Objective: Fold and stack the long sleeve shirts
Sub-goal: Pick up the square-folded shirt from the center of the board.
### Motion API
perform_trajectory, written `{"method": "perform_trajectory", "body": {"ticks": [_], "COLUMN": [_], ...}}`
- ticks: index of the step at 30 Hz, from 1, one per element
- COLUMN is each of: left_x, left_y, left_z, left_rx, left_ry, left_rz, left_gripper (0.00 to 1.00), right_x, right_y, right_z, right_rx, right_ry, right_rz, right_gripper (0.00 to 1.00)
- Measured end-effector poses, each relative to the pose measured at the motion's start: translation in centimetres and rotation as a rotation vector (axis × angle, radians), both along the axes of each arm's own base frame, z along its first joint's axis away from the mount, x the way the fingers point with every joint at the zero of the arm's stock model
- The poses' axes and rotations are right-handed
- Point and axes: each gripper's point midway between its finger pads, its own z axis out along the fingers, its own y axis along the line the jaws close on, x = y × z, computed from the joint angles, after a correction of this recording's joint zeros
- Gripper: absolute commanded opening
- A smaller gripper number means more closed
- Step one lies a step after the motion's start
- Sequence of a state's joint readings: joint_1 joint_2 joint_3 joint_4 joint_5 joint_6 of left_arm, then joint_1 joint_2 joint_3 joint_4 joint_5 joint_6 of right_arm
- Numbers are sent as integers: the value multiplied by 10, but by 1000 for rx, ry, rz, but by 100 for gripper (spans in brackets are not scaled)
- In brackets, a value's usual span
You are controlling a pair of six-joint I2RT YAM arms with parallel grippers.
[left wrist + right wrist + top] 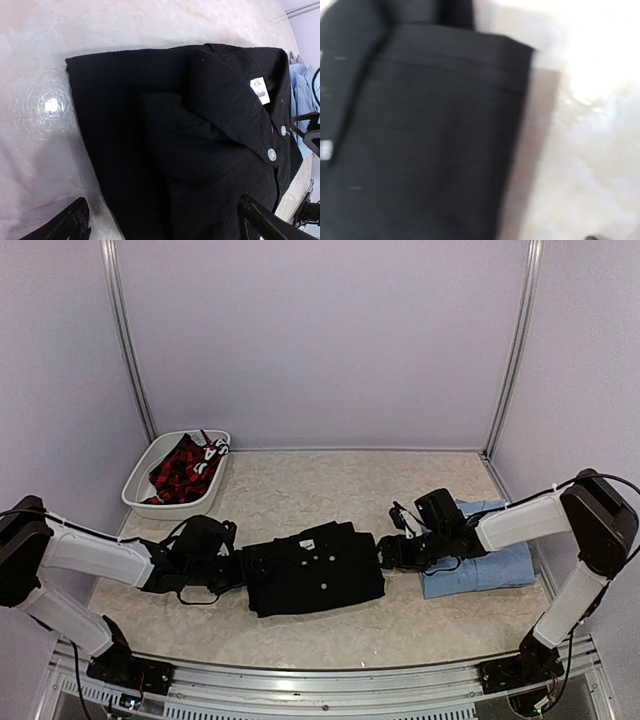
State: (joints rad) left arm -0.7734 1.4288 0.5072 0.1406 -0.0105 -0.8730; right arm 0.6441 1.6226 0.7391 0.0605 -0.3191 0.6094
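At the far left, a bin holds a red plaid cloth, well clear of the work and no likely trouble.

Nearer, the left claw sits at the left edge of the black shirt. Its fingers are spread wide with nothing between them but the cloth lying below. If it closes here, it may pinch only the top layer. A lift would then peel the fold open instead of carrying the whole bundle.

The black shirt lies folded at the middle of the table, collar and white label facing up. The cloth around the collar looks lumpy and loose, so a lopsided lift could let it sag and spill out of shape.

The right claw is at the shirt's right edge. Its own view is smeared and shows no fingers, and the top view is too small to tell much, but it is spread open. A fingertip caught in the hem would drag that edge and skew the fold.

Farther right, the blue shirt lies folded beside the black one, partly under the right arm. A low sweep of that arm could rumple it, and a black shirt set down off-centre would leave a crooked stack.
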Motion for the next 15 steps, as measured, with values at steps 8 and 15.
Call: {"method": "perform_trajectory", "body": {"ticks": [8,15], "left_x": [-5,-11], "left_y": [-6,-11], "left_z": [1,0], "left_rx": [-145,-204], "left_ry": [36,62], "left_rz": [-3,-7], "left_gripper": [87,79], "right_x": [6,-2], "right_y": [17,36], "right_z": [-7,-8], "right_rx": [131,267], "right_ry": [61,119], "right_rz": [66,123], "right_gripper": [79,68]}}
